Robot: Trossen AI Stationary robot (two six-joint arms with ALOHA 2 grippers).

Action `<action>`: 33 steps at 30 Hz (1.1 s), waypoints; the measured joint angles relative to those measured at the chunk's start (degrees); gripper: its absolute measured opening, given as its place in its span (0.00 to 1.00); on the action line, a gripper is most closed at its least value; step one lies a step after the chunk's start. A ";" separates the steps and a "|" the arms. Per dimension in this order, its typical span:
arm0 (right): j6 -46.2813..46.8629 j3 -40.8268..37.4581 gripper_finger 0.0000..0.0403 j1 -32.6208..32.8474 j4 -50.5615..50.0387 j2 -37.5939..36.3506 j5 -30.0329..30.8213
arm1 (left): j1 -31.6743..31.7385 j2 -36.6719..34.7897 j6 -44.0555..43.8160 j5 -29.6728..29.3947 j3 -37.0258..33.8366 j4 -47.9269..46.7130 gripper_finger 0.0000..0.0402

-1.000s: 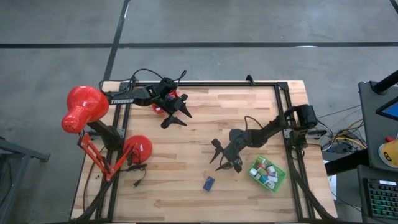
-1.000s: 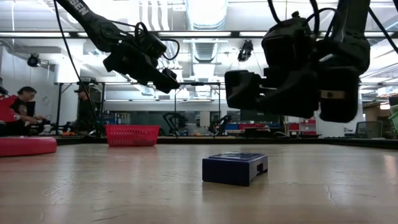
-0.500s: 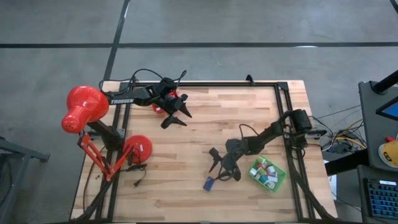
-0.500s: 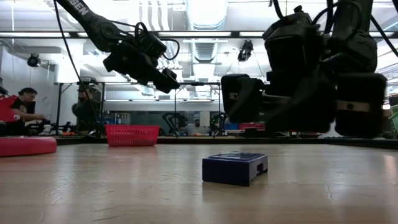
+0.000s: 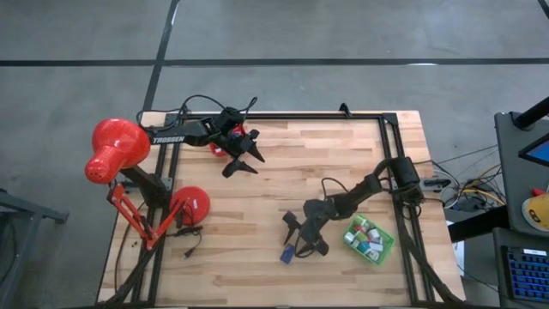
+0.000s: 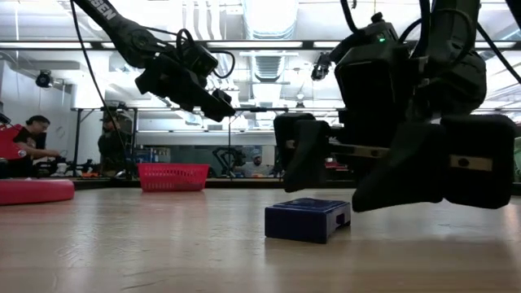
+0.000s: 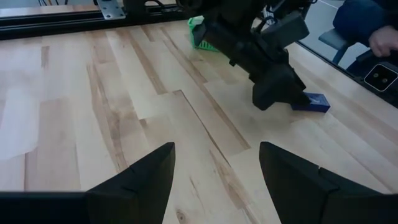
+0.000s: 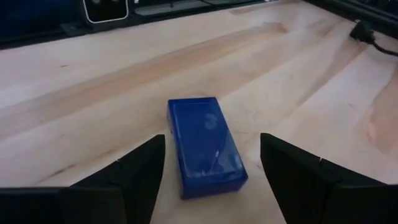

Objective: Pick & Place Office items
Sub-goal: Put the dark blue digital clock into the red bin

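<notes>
One navy block (image 8: pixel 205 146) flat on the desk (image 5: pixel 292 189), just left of the green tray (image 5: pixel 370 239); right hand (image 8: pixel 211 177) spread wide, straddling it, nothing held. Left hand (image 7: pixel 214 180) parted, empty, far from the tray. Risk, by judgement: closing too high or skewed, clipping an edge and skidding the block away.

Place: robotics lab or workshop hall
Floor: bare concrete (image 5: pixel 343 34)
Ceiling: strip lights (image 6: pixel 269 16)
Background: seated people (image 6: pixel 32 142) at work benches
</notes>
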 joint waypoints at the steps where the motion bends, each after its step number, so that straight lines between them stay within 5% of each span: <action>1: 0.05 0.30 0.64 0.01 -0.86 -0.01 -0.06 | 0.00 0.00 0.01 0.00 0.00 0.00 0.59; 11: 1.17 7.21 0.61 -0.03 -17.90 0.14 -1.38 | 0.00 0.00 0.00 0.01 0.01 0.00 0.59; 22: 1.18 7.50 0.58 -0.03 -18.47 0.14 -0.84 | 0.00 0.00 0.02 0.01 0.01 0.00 0.59; 33: 1.16 7.45 0.39 -0.08 -18.59 0.14 -0.83 | 0.00 0.00 0.00 0.01 0.01 0.00 0.59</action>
